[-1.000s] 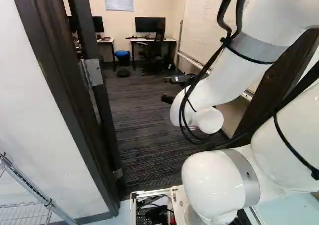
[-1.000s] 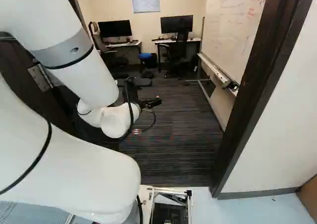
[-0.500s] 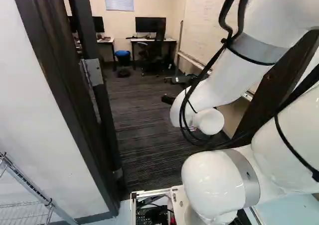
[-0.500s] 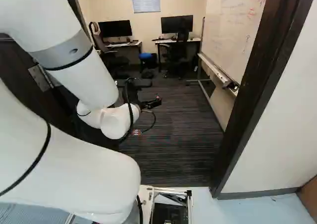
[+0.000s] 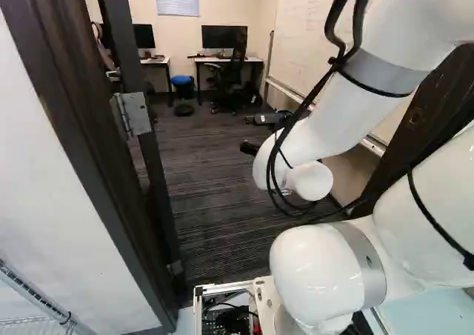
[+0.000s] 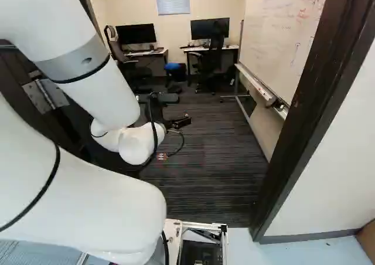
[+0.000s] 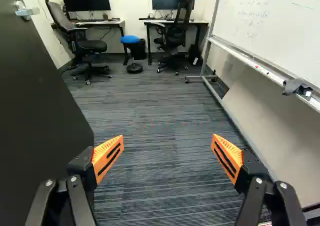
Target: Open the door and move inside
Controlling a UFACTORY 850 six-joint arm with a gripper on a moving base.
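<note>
The black gripper (image 6: 174,110) reaches through the doorway, over the carpet of the room beyond. In the wrist view the gripper (image 7: 168,148) is open, its orange pads wide apart with nothing between them. The dark door (image 7: 40,111) stands swung inward beside one finger, and its silver handle (image 7: 25,11) lies farther ahead on that side, apart from the gripper. A hinge (image 5: 135,113) shows on the door's near edge in the left base view. Dark frame posts, the left one (image 5: 81,150) and the right one (image 6: 310,112), flank the arm.
Striped carpet (image 7: 155,121) stretches ahead. A whiteboard (image 7: 270,26) on a wheeled stand lines the side opposite the door. Desks, office chairs (image 7: 82,41) and a blue stool (image 7: 131,40) are at the far wall. A wire rack (image 5: 33,294) stands outside, left of the doorway.
The base has moved forward a little: the frame posts and hinge have shifted outward in the base views. The arm has kept its pose against its lowest joint.
</note>
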